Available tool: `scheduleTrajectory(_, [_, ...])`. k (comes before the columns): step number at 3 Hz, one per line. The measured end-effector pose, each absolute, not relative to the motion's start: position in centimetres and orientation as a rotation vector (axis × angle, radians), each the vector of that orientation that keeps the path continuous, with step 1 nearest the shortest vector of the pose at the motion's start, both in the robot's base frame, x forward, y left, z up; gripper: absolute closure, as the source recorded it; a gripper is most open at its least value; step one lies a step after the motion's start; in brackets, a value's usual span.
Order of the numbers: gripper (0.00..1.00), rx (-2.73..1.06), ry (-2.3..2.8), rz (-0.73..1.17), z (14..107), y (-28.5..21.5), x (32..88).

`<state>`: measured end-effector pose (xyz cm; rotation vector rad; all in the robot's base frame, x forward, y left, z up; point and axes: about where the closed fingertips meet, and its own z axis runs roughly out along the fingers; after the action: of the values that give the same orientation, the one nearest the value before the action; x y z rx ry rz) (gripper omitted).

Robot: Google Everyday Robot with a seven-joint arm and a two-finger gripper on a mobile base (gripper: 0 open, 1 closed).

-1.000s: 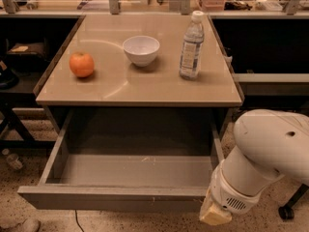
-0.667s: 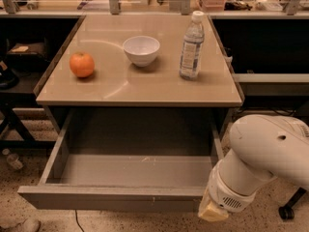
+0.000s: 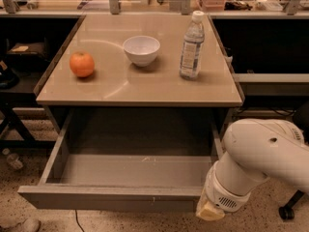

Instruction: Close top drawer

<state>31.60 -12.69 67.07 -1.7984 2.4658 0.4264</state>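
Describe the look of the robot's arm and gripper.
The arm is a smooth, bulbous white shell with one small dark dot and a ribbed wrist collar. The gripper, at the right end of the drawer front, shows only a pale tan tip.

Legible text: none | clear plastic water bottle [image 3: 192, 45] with white cap: pale label, print unreadable | gripper [image 3: 210, 210]: low right, at the right front end of the open grey top drawer [image 3: 111, 197]

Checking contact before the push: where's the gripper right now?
Bottom right of the camera view: the gripper is at the right end of the open top drawer, by its front panel; contact can't be told.
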Motion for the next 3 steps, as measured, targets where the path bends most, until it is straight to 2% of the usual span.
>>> scheduleTrajectory(3, [0.13, -1.798, 2.466, 0.426, 67.08, -12.69, 31.60])
